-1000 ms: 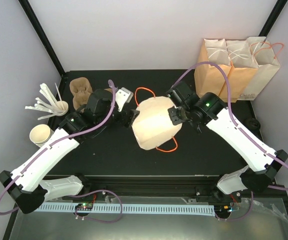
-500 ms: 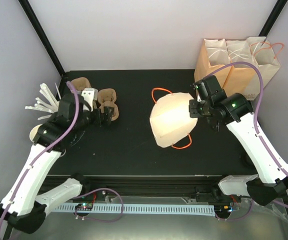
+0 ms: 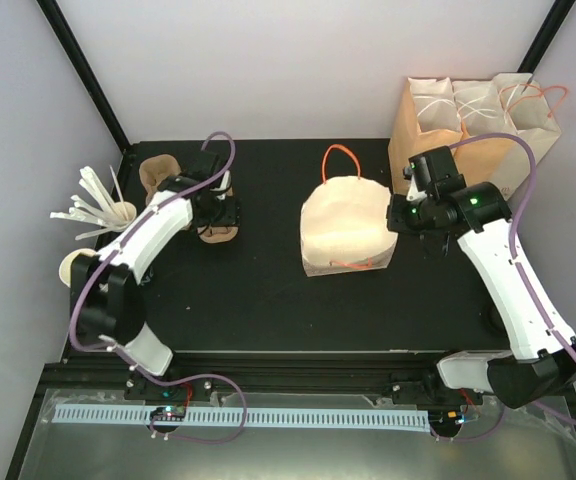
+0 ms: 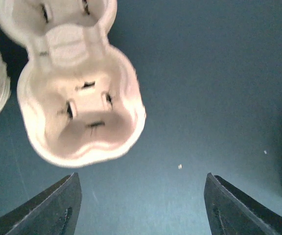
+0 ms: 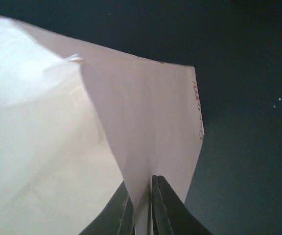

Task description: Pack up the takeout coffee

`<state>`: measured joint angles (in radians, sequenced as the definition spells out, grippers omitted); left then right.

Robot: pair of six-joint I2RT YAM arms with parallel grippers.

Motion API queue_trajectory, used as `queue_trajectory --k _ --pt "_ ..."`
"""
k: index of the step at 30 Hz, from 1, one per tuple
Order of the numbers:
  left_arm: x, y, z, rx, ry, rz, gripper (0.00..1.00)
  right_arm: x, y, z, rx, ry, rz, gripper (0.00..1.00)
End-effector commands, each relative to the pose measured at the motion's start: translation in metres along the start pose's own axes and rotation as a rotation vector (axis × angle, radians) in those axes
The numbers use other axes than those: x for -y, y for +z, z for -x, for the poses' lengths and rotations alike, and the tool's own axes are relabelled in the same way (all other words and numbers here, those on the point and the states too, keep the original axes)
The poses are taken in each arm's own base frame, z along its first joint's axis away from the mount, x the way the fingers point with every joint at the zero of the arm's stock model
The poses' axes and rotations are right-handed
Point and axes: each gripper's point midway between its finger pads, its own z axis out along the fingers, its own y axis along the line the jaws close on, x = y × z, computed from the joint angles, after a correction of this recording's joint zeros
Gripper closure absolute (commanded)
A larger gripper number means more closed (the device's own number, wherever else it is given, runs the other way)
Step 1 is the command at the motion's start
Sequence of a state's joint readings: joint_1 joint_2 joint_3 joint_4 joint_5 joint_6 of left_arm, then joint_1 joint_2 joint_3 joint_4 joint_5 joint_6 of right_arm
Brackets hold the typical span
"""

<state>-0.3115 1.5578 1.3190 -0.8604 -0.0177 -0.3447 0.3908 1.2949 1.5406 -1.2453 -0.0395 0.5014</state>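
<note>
At table centre: paper bag, right gripper pinched tight on its 3 o'clock edge. Left gripper at 10 o'clock, spread wide, empty, over cup carrier. Takeout coffee nowhere in view. Packing looks barely begun.

Centre table, slightly right, sits a paper bag. The right gripper is at its right side, with the bag's edge caught between its fingers. Behind that, in the far right corner, a row of bags stands side by side. On the left are two cup carriers: one far back, the other just right of it and nearer, with the left gripper over it, fingers spread. At the left edge is a cup of sticks, with a stack of cups just in front.
</note>
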Motion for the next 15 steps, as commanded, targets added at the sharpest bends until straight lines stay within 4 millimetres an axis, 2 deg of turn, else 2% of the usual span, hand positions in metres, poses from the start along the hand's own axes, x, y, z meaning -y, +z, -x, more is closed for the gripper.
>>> queue_trajectory --k 1,2,4,7,11,12,13,15 --pt "-0.003 0.01 0.035 0.028 0.046 0.07 0.3 -0.002 -0.002 0.01 0.03 0.02 0.058 0.85" --pt "-0.004 0.015 0.037 0.022 0.052 0.085 0.31 0.001 -0.001 0.012 0.035 0.016 0.042 0.85" --pt "-0.004 0.024 0.041 0.004 0.06 0.09 0.33 0.006 0.003 0.014 0.037 0.008 0.012 0.75" --pt "-0.003 0.034 0.043 -0.021 0.059 0.092 0.34 0.009 0.008 0.015 0.032 -0.005 -0.01 0.74" --pt "-0.005 0.05 0.039 -0.052 0.043 0.078 0.34 0.014 0.003 0.02 0.07 -0.017 -0.038 0.73" --pt "-0.006 0.054 0.038 -0.061 0.04 0.077 0.33 0.015 0.001 0.021 0.077 -0.022 -0.044 0.56" --pt "-0.007 0.058 0.037 -0.071 0.039 0.077 0.33 0.015 -0.001 0.021 0.087 -0.027 -0.042 0.45" --pt "-0.009 0.066 0.033 -0.09 0.033 0.079 0.33 0.015 -0.003 0.02 0.099 -0.044 -0.036 0.43"
